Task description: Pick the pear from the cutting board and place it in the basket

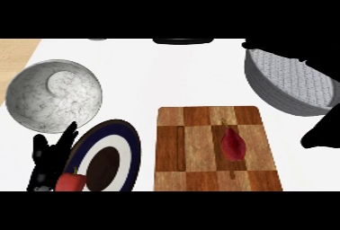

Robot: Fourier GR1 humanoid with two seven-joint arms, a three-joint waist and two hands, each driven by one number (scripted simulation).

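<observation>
Black left hand (pixel 50 159), slender fingers

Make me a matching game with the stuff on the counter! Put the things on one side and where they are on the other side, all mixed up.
Things:
1. pear
2. basket
3. marble bowl
4. striped plate

Places:
A. far left of the counter
B. on the cutting board
C. far right, beyond the board
D. lower left, beside the left hand

Pairs: 1-B, 2-C, 3-A, 4-D
</observation>
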